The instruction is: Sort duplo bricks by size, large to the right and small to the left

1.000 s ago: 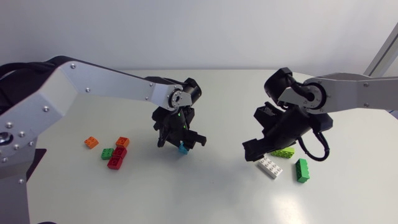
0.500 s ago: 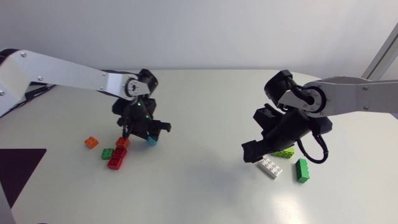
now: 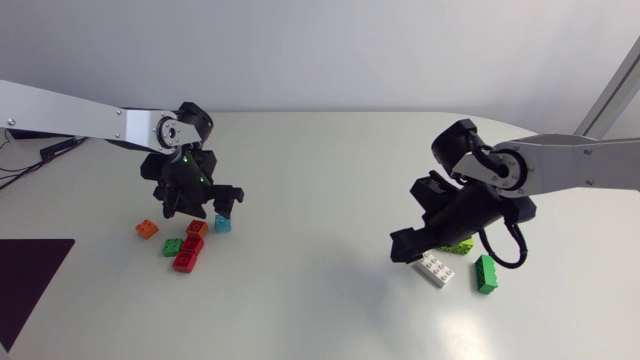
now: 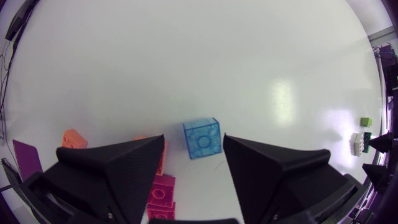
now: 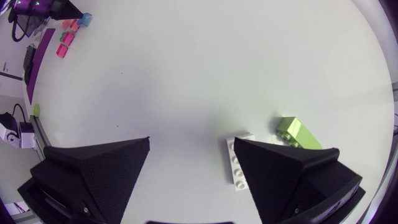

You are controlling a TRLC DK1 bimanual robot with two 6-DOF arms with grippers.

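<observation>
**Left claw moved left with blue brick**

Head view: left claw (image 3: 203, 208) spread, one blue brick (image 3: 222, 223) at its fingertips; two orange bricks (image 3: 147, 229), two red bricks (image 3: 185, 262) and one green brick (image 3: 173, 246) beside it.
Left wrist view: blue brick between the spread fingers.
Right wrist view: right claw (image 5: 192, 142) spread; one white brick (image 5: 239, 163) beside a finger, one lime brick (image 5: 298, 132) ahead.

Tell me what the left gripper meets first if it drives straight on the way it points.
Most likely the blue duplo brick, lying just ahead between the open fingers of the left gripper; depth is hard to judge.
</observation>
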